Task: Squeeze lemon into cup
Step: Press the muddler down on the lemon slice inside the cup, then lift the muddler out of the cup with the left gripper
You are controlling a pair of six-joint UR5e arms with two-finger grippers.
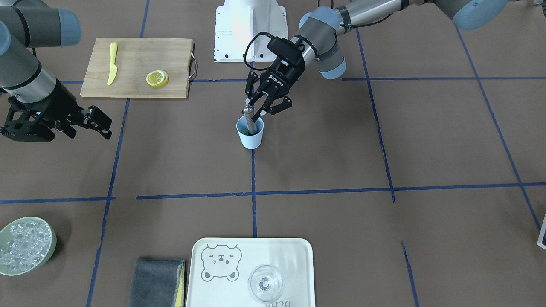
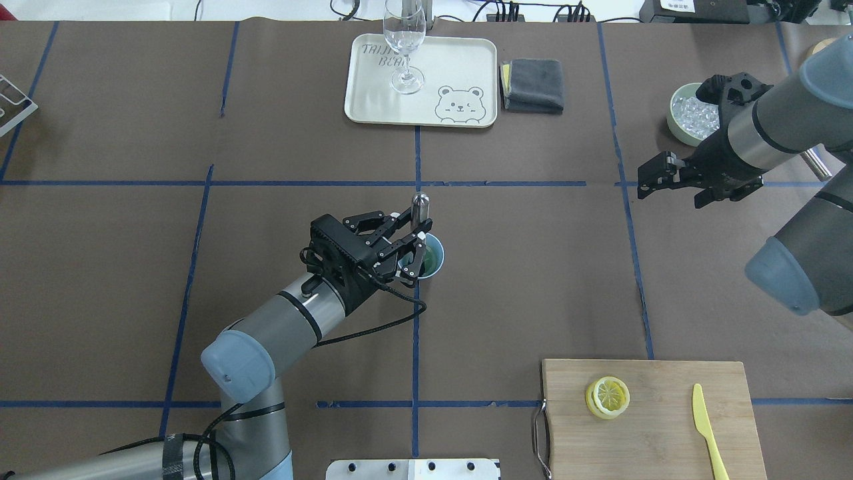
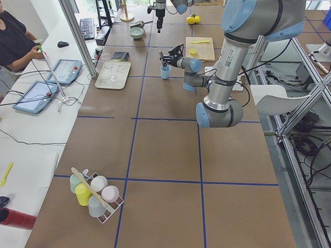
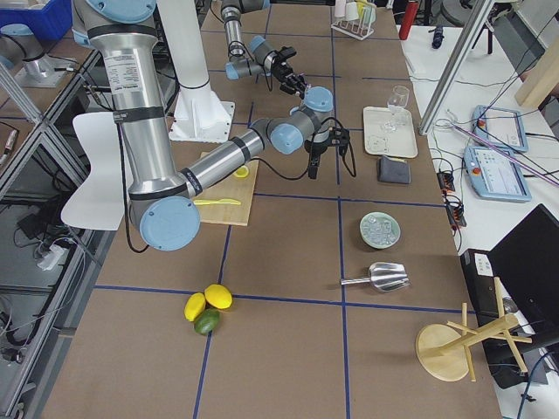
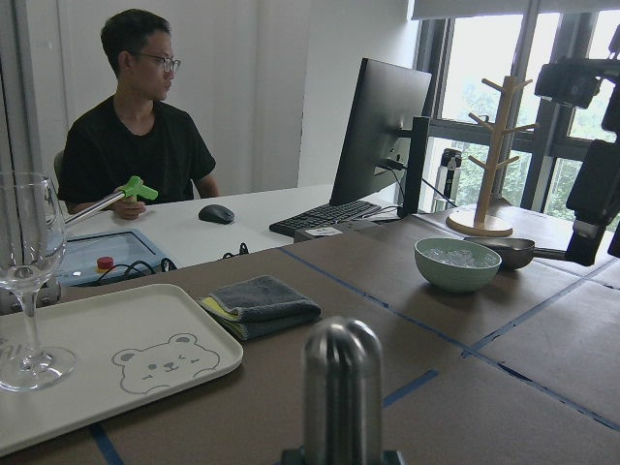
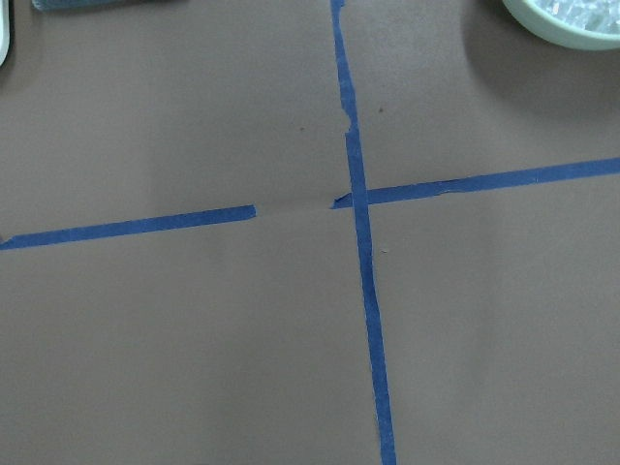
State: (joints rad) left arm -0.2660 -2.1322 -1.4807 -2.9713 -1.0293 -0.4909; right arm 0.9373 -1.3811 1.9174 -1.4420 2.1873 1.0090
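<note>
Brown table (image 1: pixel 341 149); "ROBOTIQ" on left gripper (image 1: pixel 261 109)

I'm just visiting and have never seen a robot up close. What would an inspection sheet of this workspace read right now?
Surface: brown table covering gridded with blue tape.
Job's things: lemon slice lies untouched on the cutting board; light-blue cup stands mid-table, holding a metal rod and something dark green.
Clutter: yellow knife on the board; bowl of ice; grey cloth; bear tray carrying a wine glass.
Grippers: left gripper closed on the rod's top; right gripper open, empty, above the table.
Cables: black cable loops off the left wrist.
Surroundings: operator seated at a desk with a monitor.
</note>
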